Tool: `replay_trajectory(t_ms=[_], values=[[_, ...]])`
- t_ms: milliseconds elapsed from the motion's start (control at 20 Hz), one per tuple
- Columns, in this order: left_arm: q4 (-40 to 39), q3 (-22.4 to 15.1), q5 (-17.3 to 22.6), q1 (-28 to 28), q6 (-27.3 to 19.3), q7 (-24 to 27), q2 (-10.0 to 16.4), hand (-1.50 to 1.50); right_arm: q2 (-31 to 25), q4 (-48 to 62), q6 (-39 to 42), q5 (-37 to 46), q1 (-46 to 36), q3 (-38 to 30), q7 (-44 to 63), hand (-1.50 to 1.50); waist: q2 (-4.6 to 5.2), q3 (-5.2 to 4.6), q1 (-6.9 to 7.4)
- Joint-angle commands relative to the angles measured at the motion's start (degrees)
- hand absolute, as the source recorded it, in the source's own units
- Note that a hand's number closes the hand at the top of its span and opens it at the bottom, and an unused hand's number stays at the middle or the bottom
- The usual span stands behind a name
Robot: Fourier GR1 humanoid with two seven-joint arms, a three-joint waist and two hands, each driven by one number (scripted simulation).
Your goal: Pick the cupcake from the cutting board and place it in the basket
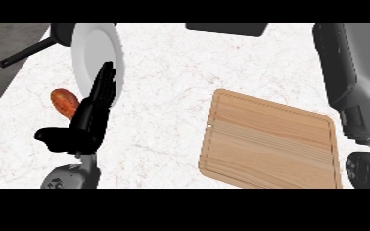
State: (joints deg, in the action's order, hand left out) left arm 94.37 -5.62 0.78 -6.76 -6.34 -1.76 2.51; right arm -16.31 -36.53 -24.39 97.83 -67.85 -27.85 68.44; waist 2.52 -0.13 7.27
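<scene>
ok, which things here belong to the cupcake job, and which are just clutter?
Job: cutting board, no cupcake showing on it; right hand at the right edge. No basket recognisable.
Lying about: white plate; orange-red food item; dark pan; dark object at top edge; left hand, open, resting.

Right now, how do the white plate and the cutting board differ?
The plate is white and round; the cutting board is tan wood, rectangular with rounded corners. The plate lies far left, partly hidden by the open left hand; the cutting board lies near right, unobstructed. Both rest on the marble counter, and no cupcake shows on either.
</scene>
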Motion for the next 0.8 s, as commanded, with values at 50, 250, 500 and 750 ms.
replay_trajectory(t_ms=[50, 250, 500, 750], values=[[0.2, 1.0, -0.2, 0.0, 0.0, -1.0, 1.2, 0.0, -0.5, 4.8, -0.1, 5.7, -1.9, -2.4, 15.6, 1.5, -0.37, 0.05, -1.21], [0.8, 2.0, 0.9, 3.5, 0.1, 0.8, 1.0, 0.0, 0.0, 5.4, -1.8, 8.6, -1.0, -3.8, 16.7, 1.5, -1.12, 0.08, -2.47], [1.0, 1.8, 0.0, 1.7, -0.8, -0.4, 0.8, 0.0, 0.0, 5.4, -3.7, 11.2, -1.1, -6.4, 16.7, 1.5, -1.21, 0.13, -3.69], [-0.7, 3.8, 1.2, 3.0, -0.1, 2.4, 1.4, 0.0, 1.0, 5.7, -5.0, 12.8, 2.1, -9.3, 15.6, 1.5, -1.49, 0.12, -4.56]])
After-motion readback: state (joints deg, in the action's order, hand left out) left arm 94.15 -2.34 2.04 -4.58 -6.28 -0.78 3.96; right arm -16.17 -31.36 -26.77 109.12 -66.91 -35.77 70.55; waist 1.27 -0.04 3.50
